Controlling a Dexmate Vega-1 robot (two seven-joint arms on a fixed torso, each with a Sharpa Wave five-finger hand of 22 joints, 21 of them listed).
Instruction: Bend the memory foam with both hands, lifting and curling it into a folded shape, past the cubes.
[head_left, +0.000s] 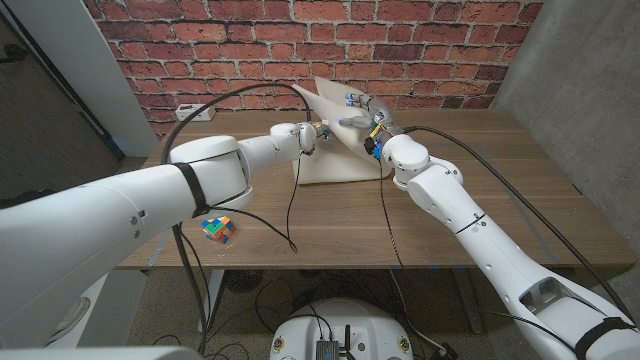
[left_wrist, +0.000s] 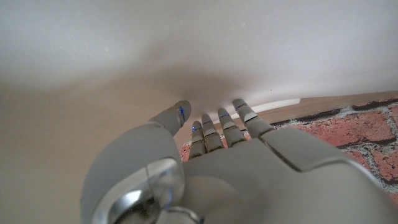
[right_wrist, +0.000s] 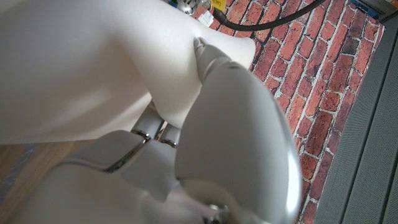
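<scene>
**Op:** My right hand (head_left: 365, 112) sits at upper centre of the head view, fingers spread against the raised flap of the memory foam (head_left: 335, 150). In the right wrist view the foam (right_wrist: 93, 62) runs between its fingers (right_wrist: 208, 53), so I log it as holding the sheet. My left hand (head_left: 312, 136) is just left of it. In the left wrist view the fingertips (left_wrist: 217, 121) press into the foam's underside (left_wrist: 186, 50); whether they pinch it I can't tell.

**Obs:** Where's the foam overall?

**Op:** Mid-table, upper centre of frame, near edge on the wooden table (head_left: 520, 190), far part lifted and curling. The colourful cube (head_left: 218, 228) lies well apart at lower left.

**Obs:** How to do this well?

**Op:** My judgement: bring both hands together evenly and roll the flap over, not pull. Uneven pressure could let it spring back or skid.
</scene>
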